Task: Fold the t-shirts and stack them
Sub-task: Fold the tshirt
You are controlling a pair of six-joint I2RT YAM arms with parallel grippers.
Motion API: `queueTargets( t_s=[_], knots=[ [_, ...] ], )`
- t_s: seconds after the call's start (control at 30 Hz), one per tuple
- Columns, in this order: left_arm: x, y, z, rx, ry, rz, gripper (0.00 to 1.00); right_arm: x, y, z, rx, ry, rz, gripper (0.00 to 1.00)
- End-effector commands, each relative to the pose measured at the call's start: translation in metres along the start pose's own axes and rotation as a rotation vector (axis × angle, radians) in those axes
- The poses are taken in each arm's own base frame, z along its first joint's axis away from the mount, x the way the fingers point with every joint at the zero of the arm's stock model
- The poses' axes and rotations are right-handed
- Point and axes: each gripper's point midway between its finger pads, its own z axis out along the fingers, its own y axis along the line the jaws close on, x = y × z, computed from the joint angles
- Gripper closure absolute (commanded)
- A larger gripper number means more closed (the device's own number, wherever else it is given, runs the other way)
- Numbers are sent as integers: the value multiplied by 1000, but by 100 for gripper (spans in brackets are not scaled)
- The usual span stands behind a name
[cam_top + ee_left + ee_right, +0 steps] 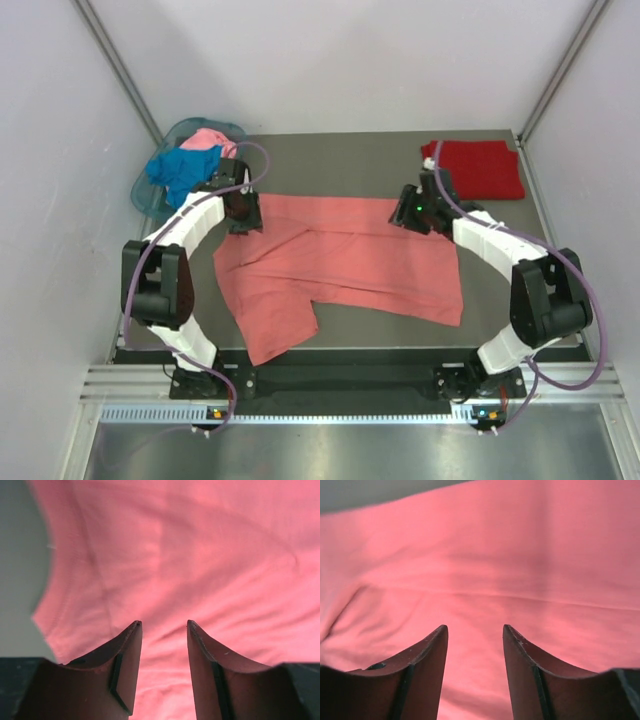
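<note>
While one salmon shirt (350,262) lies spread, one red shirt (485,168) sits folded.

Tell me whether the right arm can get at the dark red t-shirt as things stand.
Probably yes. The dark red t-shirt lies just beyond the right gripper, nothing between them, and the gripper hangs open and empty over the salmon-coral t-shirt.

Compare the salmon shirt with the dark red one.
The salmon shirt lies spread out and wrinkled; the dark red shirt is folded into a compact rectangle. The salmon shirt covers far more table than the dark red shirt. The left gripper and right gripper, both open, are over the salmon shirt, neither at the dark red shirt. Both shirts lie on the table.
</note>
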Motion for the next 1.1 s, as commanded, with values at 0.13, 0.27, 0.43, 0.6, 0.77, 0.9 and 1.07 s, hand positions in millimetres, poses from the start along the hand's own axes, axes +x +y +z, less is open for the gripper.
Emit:
queueTargets(
  t_s=[0.13, 0.27, 0.43, 0.6, 0.77, 0.9, 1.07],
  knots=[
    [32, -52, 10, 113, 18, 341, 53, -2, 92, 3, -236, -15, -98, 50],
    [31, -54, 21, 68, 1, 411, 52, 6, 97, 5, -271, -8, -106, 48],
    [27, -42, 33, -12, 13, 419, 52, 8, 97, 7, -282, -3, -114, 47],
    [23, -32, 44, -88, 19, 427, 52, 7, 98, 9, -284, -6, -120, 47],
    [12, -27, 45, -133, -21, 437, 53, 5, 101, 10, -292, -10, -119, 46],
    [-11, -23, 41, -201, -75, 441, 53, 7, 103, 11, -307, -9, -113, 46],
    [-24, -25, 49, -221, -90, 435, 54, 14, 113, 9, -348, -19, -127, 46]
  ],
)
